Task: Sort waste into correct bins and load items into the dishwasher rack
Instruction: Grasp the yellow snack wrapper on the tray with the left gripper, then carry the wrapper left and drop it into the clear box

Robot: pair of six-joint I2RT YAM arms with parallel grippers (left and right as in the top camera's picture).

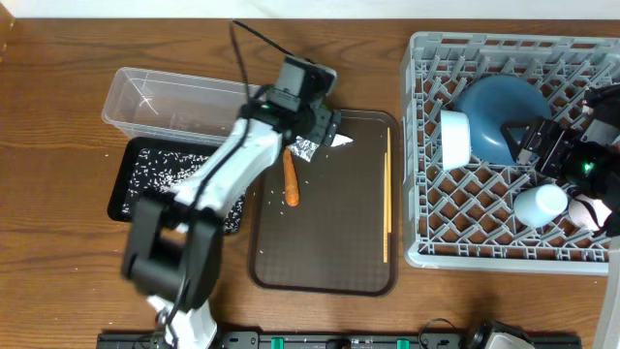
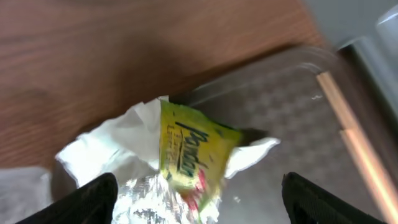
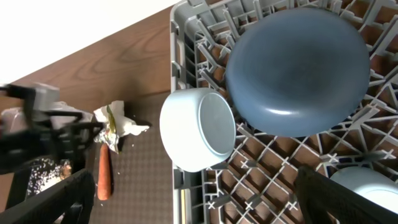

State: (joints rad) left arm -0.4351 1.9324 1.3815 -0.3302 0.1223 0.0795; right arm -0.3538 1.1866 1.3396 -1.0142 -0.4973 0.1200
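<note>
Crumpled wrappers [image 2: 180,162] on brown tray [image 2: 280,106], between spread left fingers [image 2: 93,202]

The serving tray [image 1: 320,252] lies open between carrot [image 1: 290,179] and chopsticks [image 1: 387,194], while the left arm [image 1: 228,165] overhangs its far-left corner.

Robotics test bench dressed as a kitchen clear-up station. Wood-grain surface [image 1: 58,116] set against a plain white wall [image 1: 194,8]. Two arms at it: white-and-black left arm [image 1: 223,174] based at a black rail [image 1: 291,339] on the near edge, loose black cable [image 1: 242,48] looping off its wrist; dark right arm [image 1: 581,145] with a green status light, over the rack. Kitchen props laid straight on the wood: light-grey dishwasher rack [image 1: 415,204] holding a dark-blue bowl [image 1: 499,102] and white bowl [image 1: 453,138], brown serving tray [image 1: 320,242], clear tub [image 1: 121,102] and black tray [image 1: 116,199] side by side
</note>
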